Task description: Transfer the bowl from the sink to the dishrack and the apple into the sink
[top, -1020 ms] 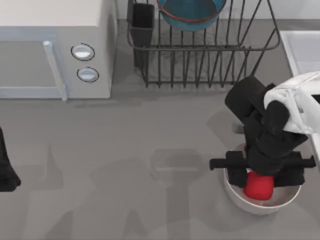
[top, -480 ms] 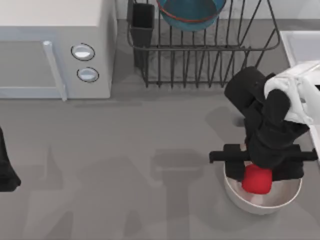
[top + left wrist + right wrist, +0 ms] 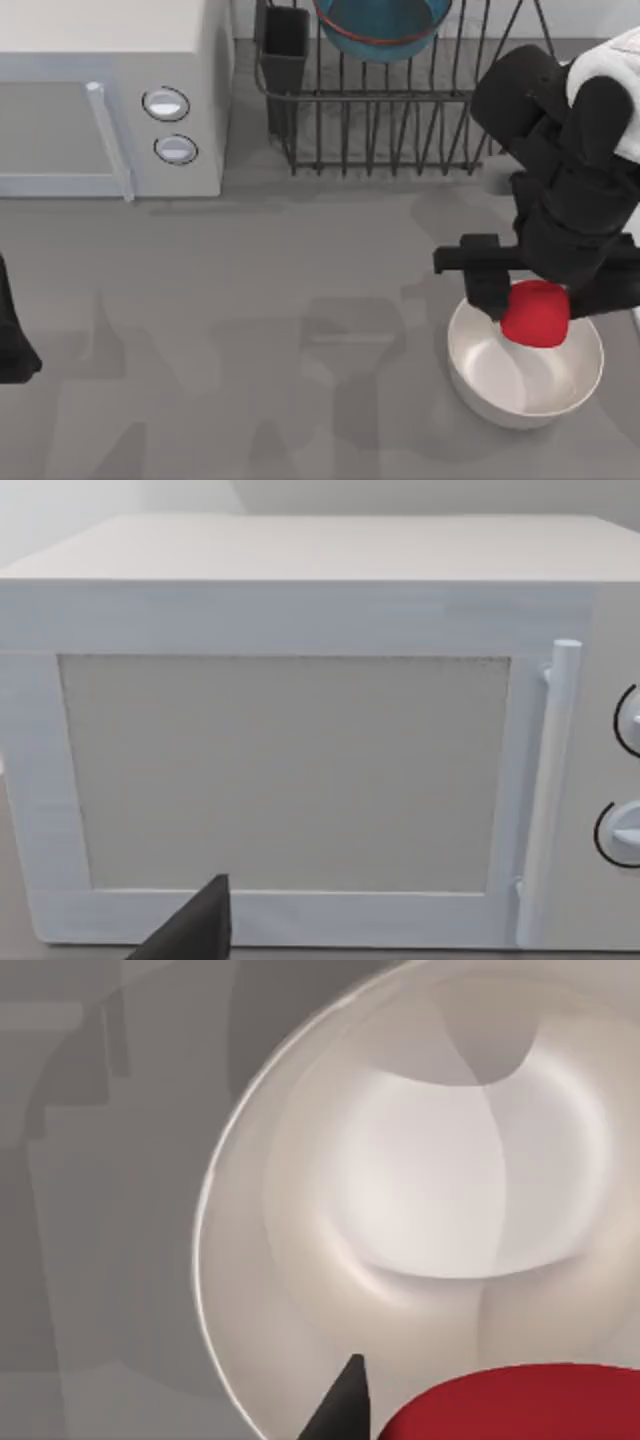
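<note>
Even, bright light from above leaves soft overlapping grey shadows of the arms on the matte grey surface (image 3: 250, 300), and a mild sheen inside the glossy white round bowl (image 3: 480, 385), all sharp.

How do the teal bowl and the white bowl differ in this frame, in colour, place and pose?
The bowl is teal-blue with a thin orange-red rim; the white bowl is plain glossy white. The teal one stands tilted among the bars of the dishrack; the white one sits upright on the table, under the right gripper, which holds the apple over it. Both are round and of similar width.
</note>
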